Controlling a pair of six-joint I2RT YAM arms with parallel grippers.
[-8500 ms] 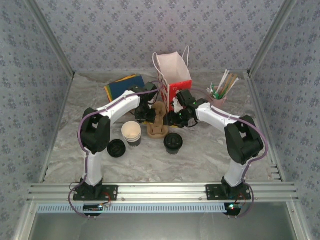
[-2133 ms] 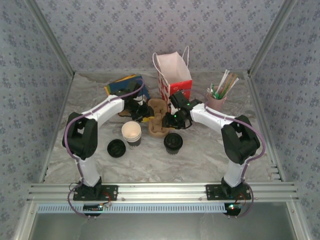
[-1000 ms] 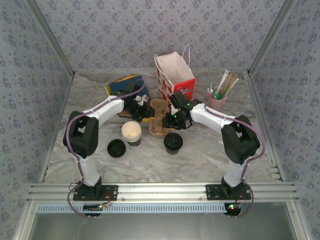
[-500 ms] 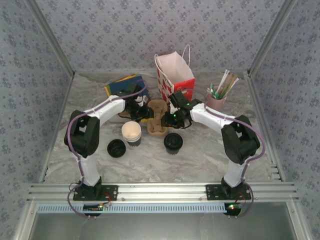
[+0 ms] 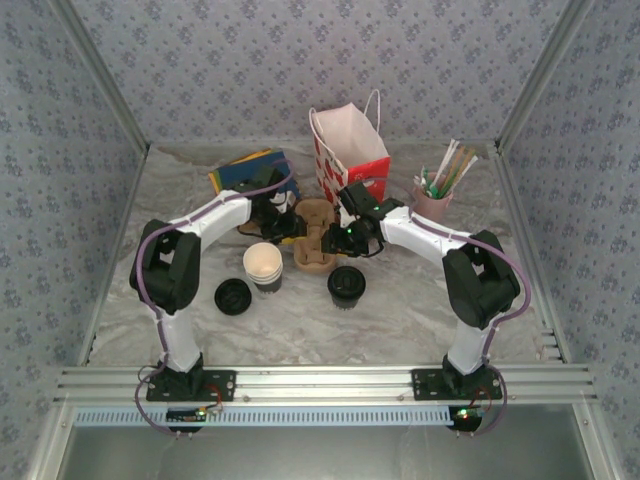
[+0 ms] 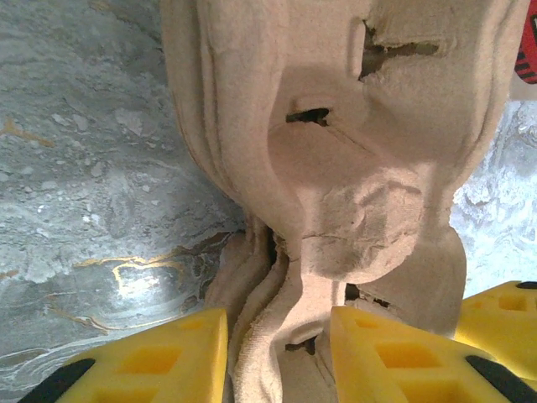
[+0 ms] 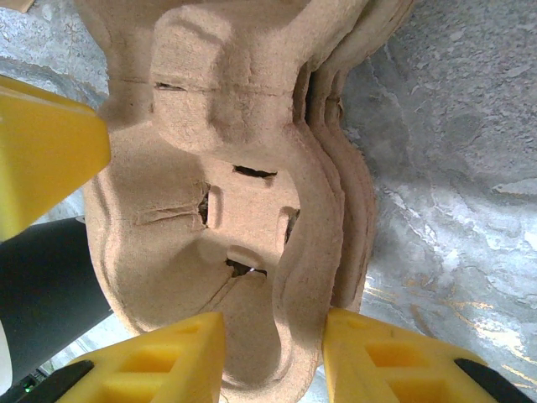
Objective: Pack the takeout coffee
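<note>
Marbled table (image 5: 430,300), takeout coffee (image 5: 346,285) just nearward of right pincer (image 5: 335,238) on pulp carrier (image 5: 316,222).

**Arms.** The left arm (image 5: 215,213) and right arm (image 5: 425,232) are of matching build. The links are smooth white shells, and the joint housings are bulky, rounded and matt black.

**Cabling.** A purple cable (image 5: 138,275) runs in loose loops along the outside of each arm.

**Bases.** Each base (image 5: 187,383) is black and sits on a black plate at 6 o'clock in the overhead view. Small lit indicators sit beneath it.

**Wrist.** A green light (image 5: 347,232) shows at the right wrist.

**Grippers.** The left gripper (image 6: 275,319) and right gripper (image 7: 273,323) carry yellow wedge-shaped fingers (image 6: 159,361). These have recessed rectangular pockets and black inserts at their 6 o'clock corners.
</note>
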